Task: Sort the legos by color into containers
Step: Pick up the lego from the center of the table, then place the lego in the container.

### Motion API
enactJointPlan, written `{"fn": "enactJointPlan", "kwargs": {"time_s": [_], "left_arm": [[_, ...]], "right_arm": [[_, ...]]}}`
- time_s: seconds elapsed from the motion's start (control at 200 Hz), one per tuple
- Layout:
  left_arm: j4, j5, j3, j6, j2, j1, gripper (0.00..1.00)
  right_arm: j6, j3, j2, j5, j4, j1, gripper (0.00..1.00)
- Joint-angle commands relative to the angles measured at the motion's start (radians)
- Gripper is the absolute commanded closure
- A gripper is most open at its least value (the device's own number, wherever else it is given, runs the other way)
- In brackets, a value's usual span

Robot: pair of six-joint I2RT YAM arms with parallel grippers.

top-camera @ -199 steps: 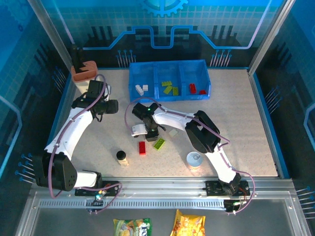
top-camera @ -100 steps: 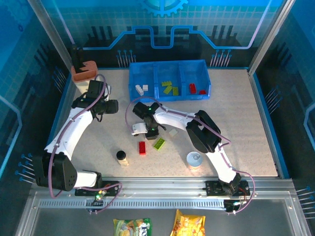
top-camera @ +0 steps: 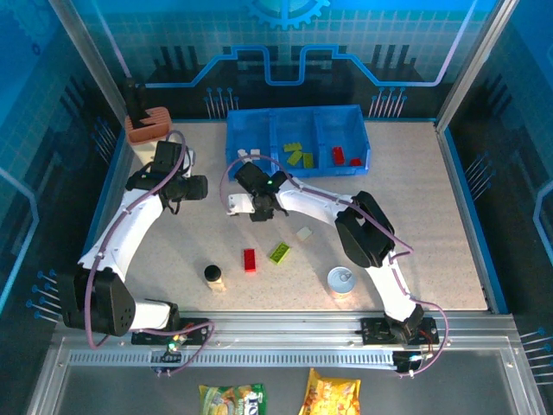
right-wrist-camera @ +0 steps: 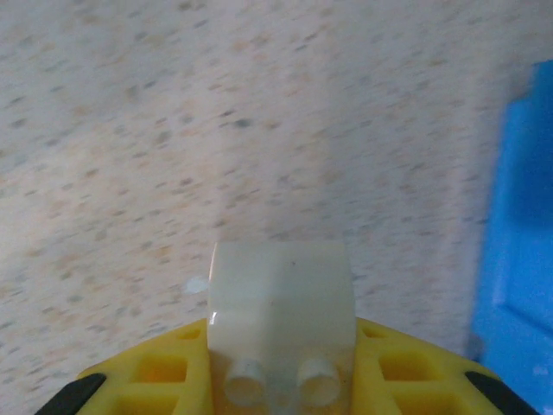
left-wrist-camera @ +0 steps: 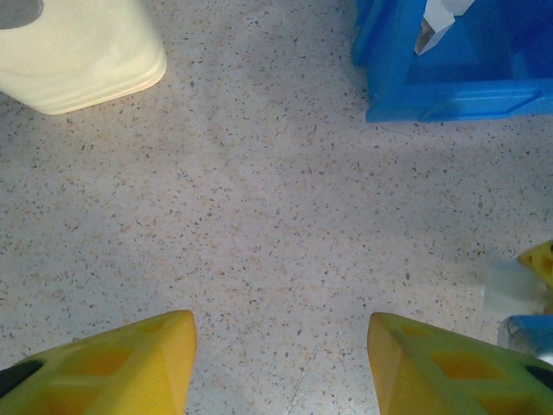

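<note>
Abt halfway by the look: blue bin (top-camera: 294, 112) w/ whites (top-camera: 250, 157) L, greens (top-camera: 300, 157) mid, reds (top-camera: 342, 156) R; right gripper (top-camera: 257, 207) clenched on white lego (right-wrist-camera: 281, 303) just short of bin; left gripper (left-wrist-camera: 281, 363) splayed, empty; red brick (top-camera: 250, 260), green brick (top-camera: 279, 252), cream brick (top-camera: 304, 233) loose on table (top-camera: 415, 216), to go.

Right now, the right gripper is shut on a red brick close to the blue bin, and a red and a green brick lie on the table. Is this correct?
No. The right gripper is shut on a white brick, not a red one; the right wrist view shows it. The blue bin is close, and a red brick and a green brick lie on the table.
</note>
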Motion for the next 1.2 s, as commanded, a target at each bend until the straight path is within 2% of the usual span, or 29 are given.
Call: {"fn": "enactJointPlan", "kwargs": {"time_s": [0.0,0.395,0.68,0.965,1.196], "left_arm": [[0.004,0.024,-0.014,-0.007,-0.021,0.013,0.44],[0.005,0.024,-0.016,-0.009,-0.025,0.012,0.44],[0.006,0.026,-0.018,-0.009,-0.029,0.012,0.44],[0.004,0.021,-0.019,-0.007,-0.033,0.012,0.44],[0.005,0.027,-0.020,-0.008,-0.032,0.012,0.44]], "right_arm": [[-0.045,0.044,-0.006,0.078,0.146,-0.013,0.73],[-0.192,0.159,0.107,0.243,0.403,-0.032,0.71],[-0.207,0.295,0.219,0.234,0.379,-0.072,0.70],[-0.204,0.242,0.219,0.231,0.394,-0.087,0.66],[-0.208,0.190,0.184,0.244,0.416,-0.088,0.59]]}}
